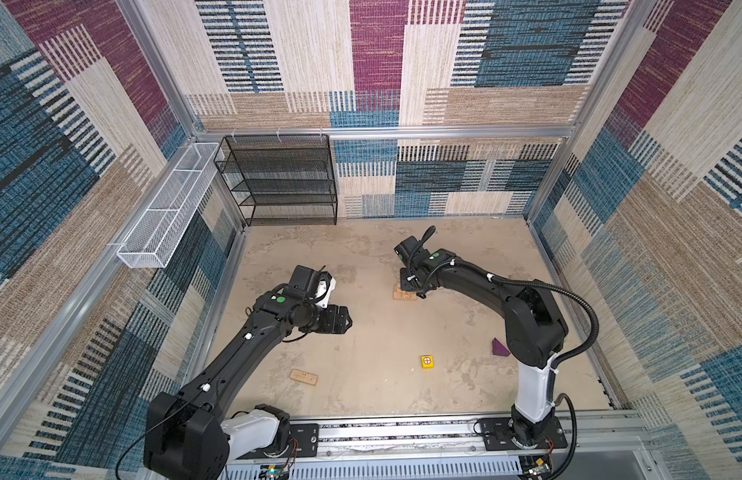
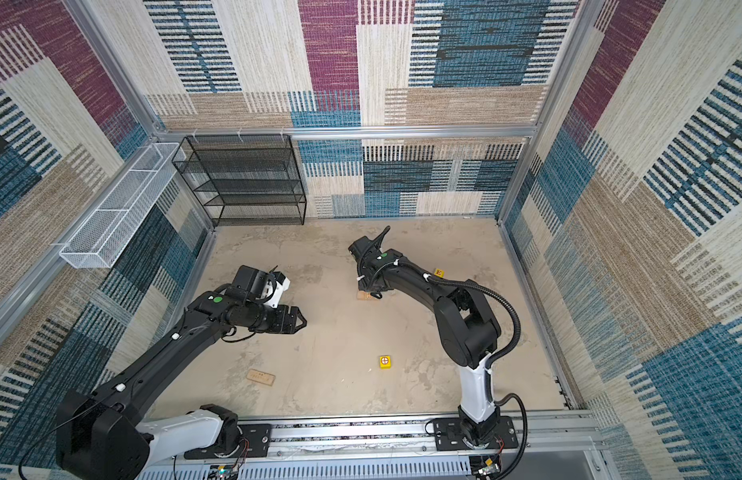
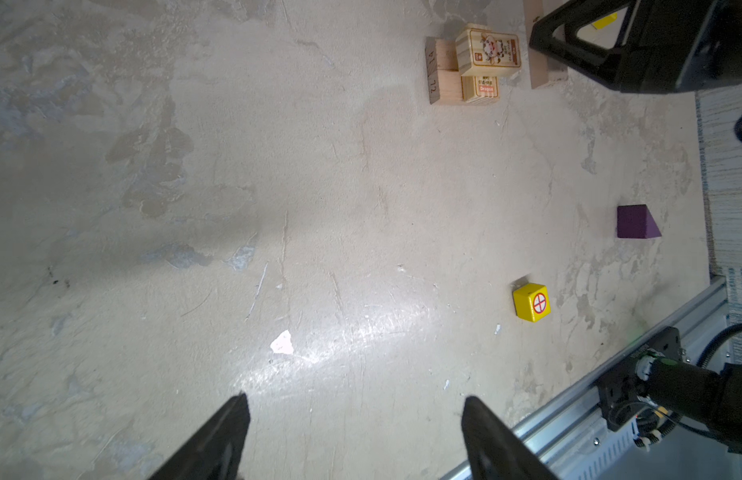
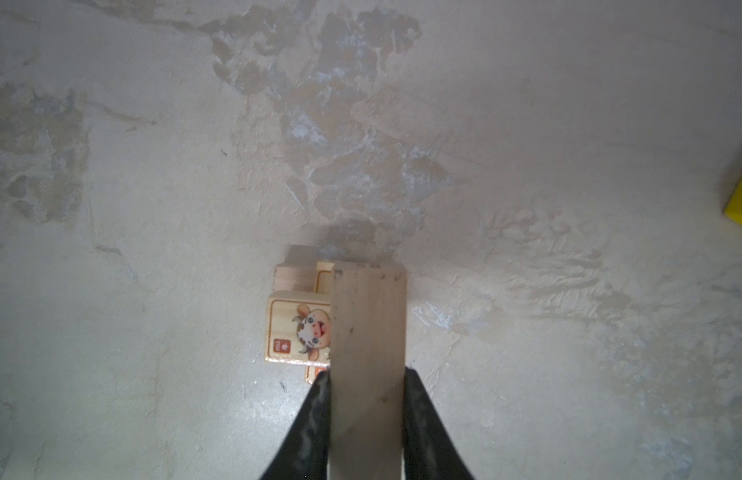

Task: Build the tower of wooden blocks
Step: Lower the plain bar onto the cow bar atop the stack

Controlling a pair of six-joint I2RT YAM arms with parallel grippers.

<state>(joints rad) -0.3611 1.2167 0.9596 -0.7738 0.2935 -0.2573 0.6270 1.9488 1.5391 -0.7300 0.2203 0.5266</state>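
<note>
Top views, reading left to right: locate one loose plank (image 1: 304, 377) lying flat near the front rail (image 1: 402, 432), well apart from the rest. Note the left gripper (image 1: 347, 321) hovering over bare table (image 1: 381, 332), fingers spread and empty. Next, find one yellow cube (image 1: 427, 362) loose at mid-table. Behind it, find the tower (image 3: 473, 62) at base stage only: crossed planks, apparently three, the exact count hard to read from these angles. Just beside it, note the right gripper (image 4: 367, 374) pinching a further plank (image 4: 367, 324), projecting well past the fingertips. Cannot tell contact with stack or table. Further right, find the purple wedge (image 1: 500, 348), partly hidden behind the right arm (image 1: 527, 316) in a top view. Find the second yellow cube (image 2: 439, 273) beyond that arm, toward the back.

Judge progress as under halfway:
- Done: base laid.
- Left to place: held plank, loose plank, both cubes and wedge.

Treat the right fingertips as hidden beneath their own wrist in both top views. Rely on the right wrist view for that grip.
</note>
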